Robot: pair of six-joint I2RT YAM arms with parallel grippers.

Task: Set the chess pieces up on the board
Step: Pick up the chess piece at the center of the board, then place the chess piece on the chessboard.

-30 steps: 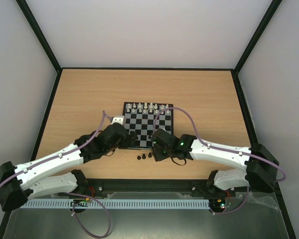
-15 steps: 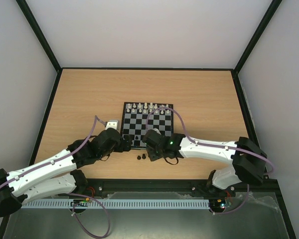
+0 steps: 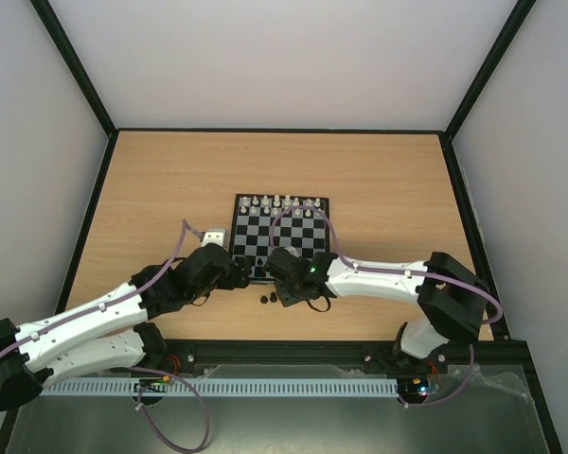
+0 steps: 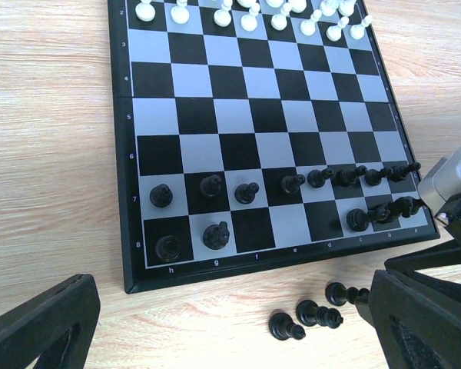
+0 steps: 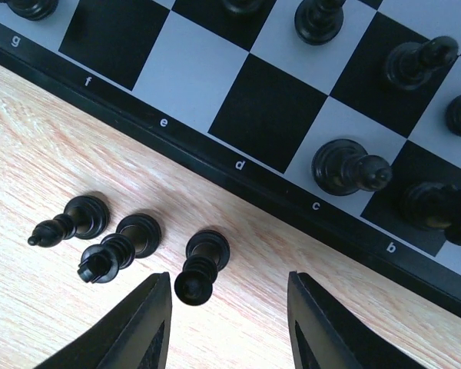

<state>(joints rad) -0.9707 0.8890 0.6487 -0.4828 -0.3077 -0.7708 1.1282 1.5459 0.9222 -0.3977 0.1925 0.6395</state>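
The board [image 3: 265, 236] lies mid-table, with black chess pieces along its near two rows [image 4: 247, 192]. Three black pieces [image 5: 200, 265] stand on the wood just off the near edge [image 4: 316, 314]. My right gripper [image 5: 229, 323] hovers over them, open, its fingers on either side of the rightmost loose piece, which is close to the left finger [image 5: 150, 323] and untouched. My left gripper [image 4: 223, 338] is wide open and empty above the table at the board's near corner by the h file. From above, the right gripper [image 3: 286, 293] sits beside the loose pieces [image 3: 269, 298].
White pieces [image 3: 279, 202] fill the board's far rows [image 4: 250, 15]. The right arm's wrist [image 4: 449, 184] reaches into the left wrist view at the board's a-file corner. Bare wood surrounds the board, ringed by a black frame [image 3: 95, 208].
My right gripper has slid left along the board's near edge to the loose pieces, its jaws narrowing. My left arm has pulled back a little from the board.
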